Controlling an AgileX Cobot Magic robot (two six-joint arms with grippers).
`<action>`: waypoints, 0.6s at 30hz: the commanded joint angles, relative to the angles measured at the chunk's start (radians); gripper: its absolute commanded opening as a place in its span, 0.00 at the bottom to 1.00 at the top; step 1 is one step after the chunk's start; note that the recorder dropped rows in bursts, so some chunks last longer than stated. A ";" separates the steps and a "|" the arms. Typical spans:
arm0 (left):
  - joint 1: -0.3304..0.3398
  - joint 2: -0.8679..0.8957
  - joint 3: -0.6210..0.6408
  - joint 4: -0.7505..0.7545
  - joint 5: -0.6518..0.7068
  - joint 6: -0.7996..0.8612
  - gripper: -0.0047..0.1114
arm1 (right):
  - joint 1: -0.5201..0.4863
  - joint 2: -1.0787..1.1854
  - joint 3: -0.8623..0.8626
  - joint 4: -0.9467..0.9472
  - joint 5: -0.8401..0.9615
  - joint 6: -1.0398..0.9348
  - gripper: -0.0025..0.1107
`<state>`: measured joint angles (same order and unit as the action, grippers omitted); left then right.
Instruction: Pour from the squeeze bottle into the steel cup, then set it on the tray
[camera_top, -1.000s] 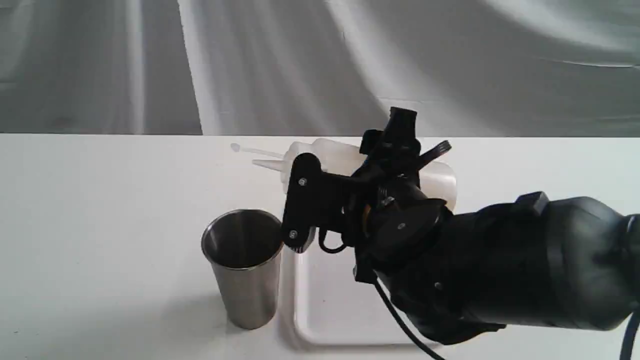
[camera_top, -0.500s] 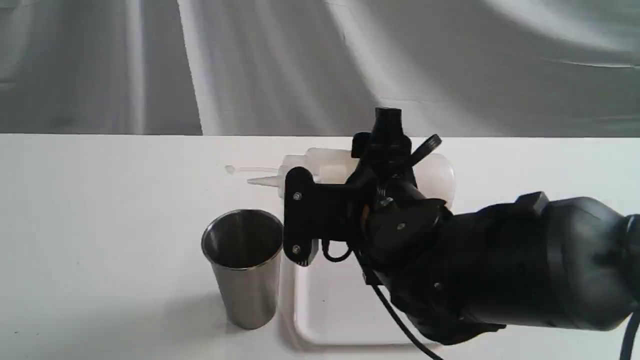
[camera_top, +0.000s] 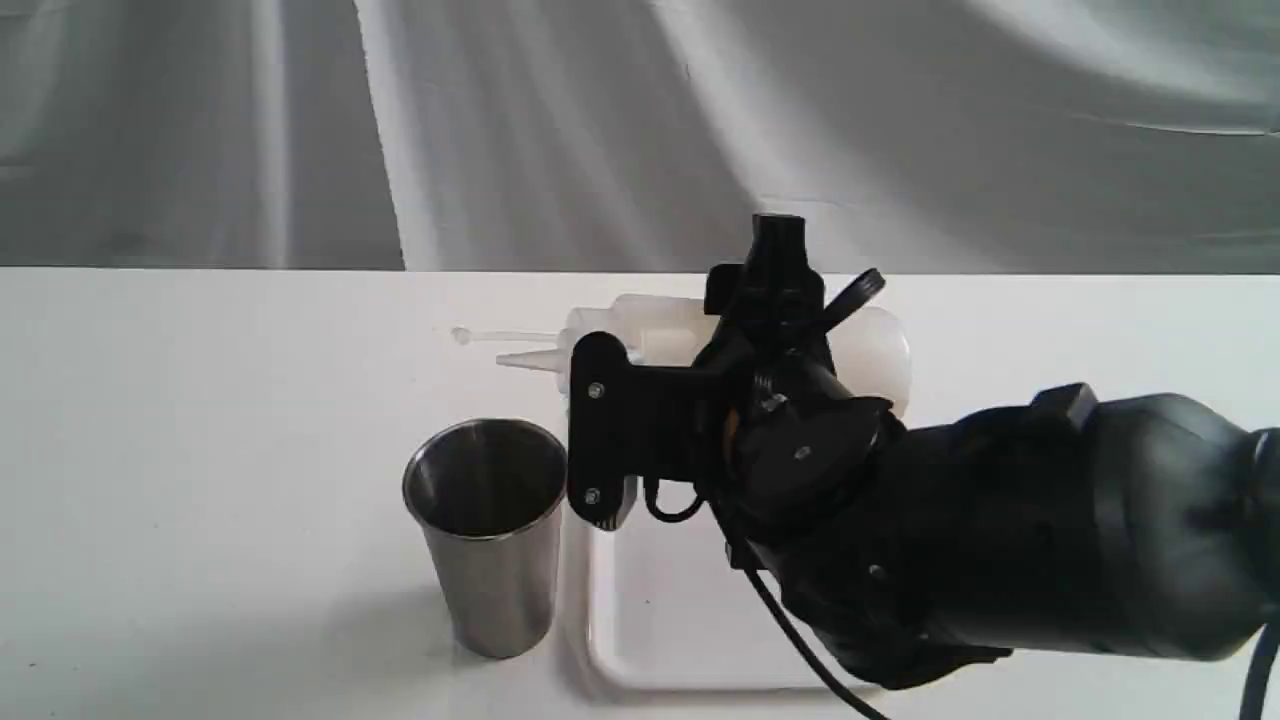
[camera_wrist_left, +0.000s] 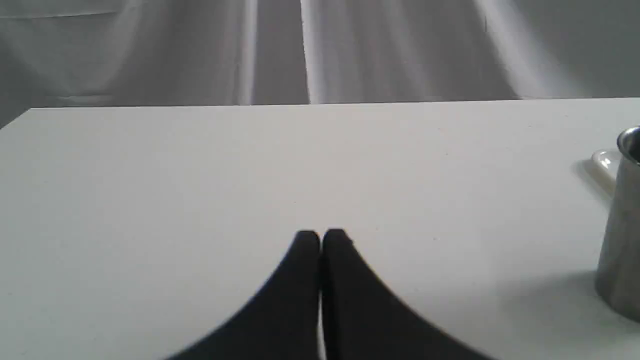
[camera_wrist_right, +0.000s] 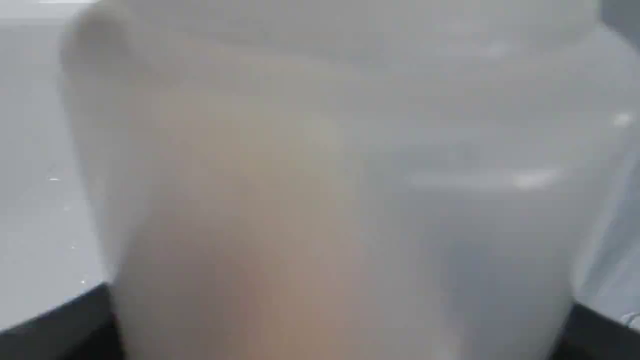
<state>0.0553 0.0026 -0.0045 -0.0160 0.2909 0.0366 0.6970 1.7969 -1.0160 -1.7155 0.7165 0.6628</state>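
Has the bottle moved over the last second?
Yes. The bottle has dropped a little and shifted slightly left, so its nozzle sits lower, closer to the rim of the cup, which stayed put.

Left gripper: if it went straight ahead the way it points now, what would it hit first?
Nothing nearby, it seems. The left gripper points across bare table toward the grey curtain; the steel cup stands well off to one side. Its height above the table is unclear.
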 joint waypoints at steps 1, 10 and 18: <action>-0.008 -0.003 0.004 -0.001 -0.007 -0.002 0.04 | 0.003 -0.010 0.002 -0.029 0.025 0.007 0.02; -0.008 -0.003 0.004 -0.001 -0.007 -0.005 0.04 | 0.000 -0.010 0.002 -0.029 0.047 -0.018 0.02; -0.008 -0.003 0.004 -0.001 -0.007 -0.002 0.04 | 0.000 0.023 0.002 -0.029 0.108 -0.135 0.02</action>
<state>0.0553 0.0026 -0.0045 -0.0160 0.2909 0.0366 0.6970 1.8161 -1.0160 -1.7174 0.7802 0.5663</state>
